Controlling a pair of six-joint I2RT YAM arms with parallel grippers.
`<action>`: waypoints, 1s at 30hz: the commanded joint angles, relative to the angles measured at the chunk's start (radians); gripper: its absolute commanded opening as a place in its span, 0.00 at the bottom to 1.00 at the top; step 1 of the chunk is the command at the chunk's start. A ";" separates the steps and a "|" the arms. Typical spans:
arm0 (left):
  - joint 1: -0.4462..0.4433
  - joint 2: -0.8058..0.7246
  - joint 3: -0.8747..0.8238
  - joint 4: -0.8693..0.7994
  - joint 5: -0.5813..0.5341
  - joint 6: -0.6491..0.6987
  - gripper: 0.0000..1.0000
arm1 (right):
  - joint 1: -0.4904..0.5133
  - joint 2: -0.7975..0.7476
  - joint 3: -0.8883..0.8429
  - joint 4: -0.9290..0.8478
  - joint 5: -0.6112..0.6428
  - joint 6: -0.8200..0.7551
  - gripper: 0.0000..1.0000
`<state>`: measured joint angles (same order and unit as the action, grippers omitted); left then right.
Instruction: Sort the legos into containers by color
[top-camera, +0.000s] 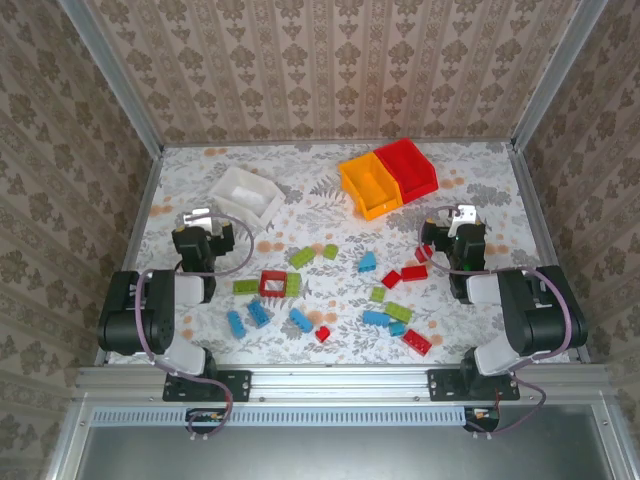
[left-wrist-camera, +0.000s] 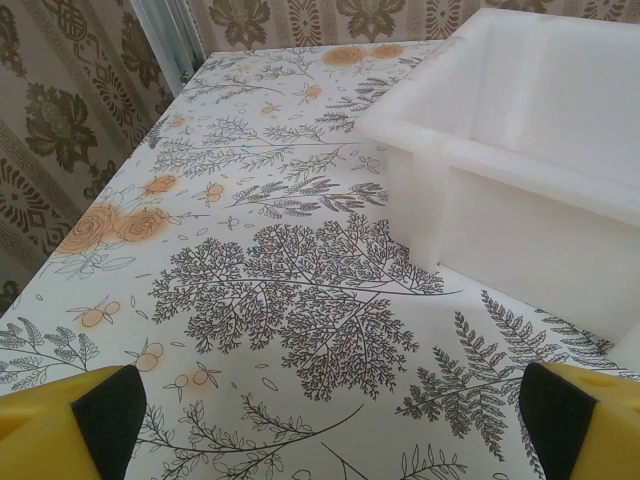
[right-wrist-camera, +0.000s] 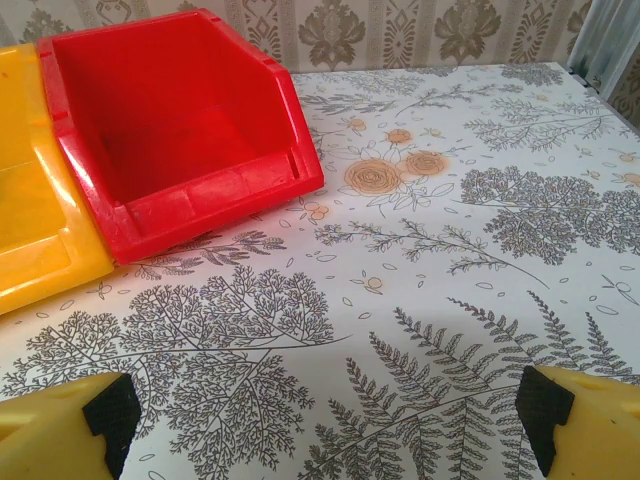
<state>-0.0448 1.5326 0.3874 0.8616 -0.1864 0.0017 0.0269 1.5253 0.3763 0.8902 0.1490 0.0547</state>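
On the left, the left gripper (top-camera: 198, 217) hung over the table (top-camera: 300, 165) with its jaws wide open and nothing between them. In the left wrist view its fingertips (left-wrist-camera: 100, 420) were far apart above the flowered cloth. The white bin (top-camera: 245, 197) sat just beyond it, a little to the right. In the middle, between the two arms, the legos (top-camera: 300, 319) lay scattered on the table, outside the bins. A red frame (top-camera: 272, 274) lay between two green bricks, with blue ones nearer the bases and red ones more to the right. Behind them the yellow bin (top-camera: 366, 186) and the red bin (top-camera: 406, 166) stood side by side, touching. On the right, the right gripper (top-camera: 458, 216) was open too and held nothing.
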 joint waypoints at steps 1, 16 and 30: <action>0.002 0.003 0.001 0.029 0.009 0.017 1.00 | -0.003 0.007 0.011 0.003 -0.007 -0.001 1.00; 0.003 0.004 0.001 0.029 0.010 0.017 1.00 | -0.004 0.006 0.012 0.005 -0.007 0.000 1.00; -0.135 -0.368 0.147 -0.412 -0.224 -0.017 1.00 | 0.014 -0.411 0.097 -0.311 0.096 0.025 0.99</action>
<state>-0.1432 1.2999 0.4278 0.6319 -0.3161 0.0162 0.0296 1.2762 0.3927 0.6853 0.1967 0.0608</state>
